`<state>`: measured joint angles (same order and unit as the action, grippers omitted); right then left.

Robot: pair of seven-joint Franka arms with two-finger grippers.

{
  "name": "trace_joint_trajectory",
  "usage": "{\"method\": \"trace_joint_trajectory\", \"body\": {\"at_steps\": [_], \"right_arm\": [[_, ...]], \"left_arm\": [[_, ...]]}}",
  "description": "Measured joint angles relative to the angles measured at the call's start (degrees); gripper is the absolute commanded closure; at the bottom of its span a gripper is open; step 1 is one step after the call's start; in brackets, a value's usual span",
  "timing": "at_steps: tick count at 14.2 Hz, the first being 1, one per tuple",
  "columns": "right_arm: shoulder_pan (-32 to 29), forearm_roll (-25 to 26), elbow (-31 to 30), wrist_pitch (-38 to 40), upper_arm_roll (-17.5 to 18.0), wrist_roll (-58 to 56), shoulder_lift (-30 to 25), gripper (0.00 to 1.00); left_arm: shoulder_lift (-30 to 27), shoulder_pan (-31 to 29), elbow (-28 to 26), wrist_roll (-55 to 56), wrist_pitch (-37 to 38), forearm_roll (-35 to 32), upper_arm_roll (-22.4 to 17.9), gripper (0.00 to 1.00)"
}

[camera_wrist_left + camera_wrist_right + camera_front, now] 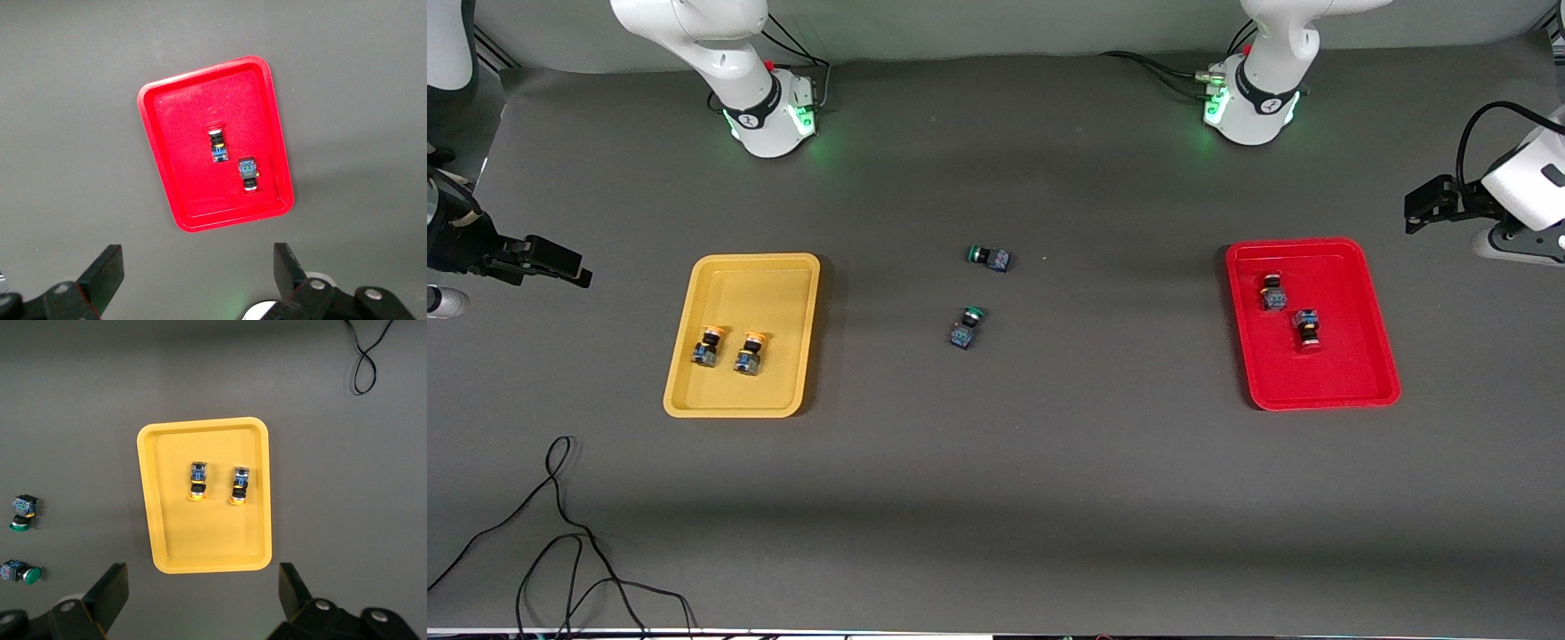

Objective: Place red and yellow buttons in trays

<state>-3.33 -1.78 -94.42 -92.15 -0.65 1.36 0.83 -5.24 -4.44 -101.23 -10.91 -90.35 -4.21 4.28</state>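
Here the left gripper (193, 280) and right gripper (203, 600) both gape wide, holding nothing

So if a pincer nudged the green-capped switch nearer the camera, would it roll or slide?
The green-capped switch lies on its side; its round cap could roll it in an arc, though the squarish blue base probably stops that. Small and rigid, it likely skids lightly on the mat.

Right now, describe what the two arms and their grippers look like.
Both arms are glossy white Frankas with black collar bands; the bases glow green and black cables trail from them. The left gripper and right gripper each have two flat black fingers on black mounts with silver screws. In the front view each shows as a black hand at the table's end, the left one on a white wrist.
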Motion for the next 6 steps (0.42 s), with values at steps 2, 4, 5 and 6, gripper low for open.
{"method": "trace_joint_trajectory", "body": {"at_steps": [2, 4, 5, 6], "right_arm": [[0.0, 0.1, 0.0, 0.0, 0.0, -0.7, 0.0, 0.00], [0.0, 0.4, 0.0, 0.0, 0.0, -1.5, 0.0, 0.00], [0.0, 0.9, 0.0, 0.0, 0.0, -1.8, -0.1, 0.00], [0.0, 1.4, 0.0, 0.0, 0.0, -2.1, -0.1, 0.00]], "left_arm": [[0.0, 0.0, 0.0, 0.0, 0.0, 0.0, 0.0, 0.00], [0.0, 0.0, 0.2, 0.0, 0.0, 0.0, 0.0, 0.00], [0.0, 0.0, 0.2, 0.0, 0.0, 0.0, 0.0, 0.00], [0.0, 0.0, 0.2, 0.0, 0.0, 0.0, 0.0, 0.00]]}}
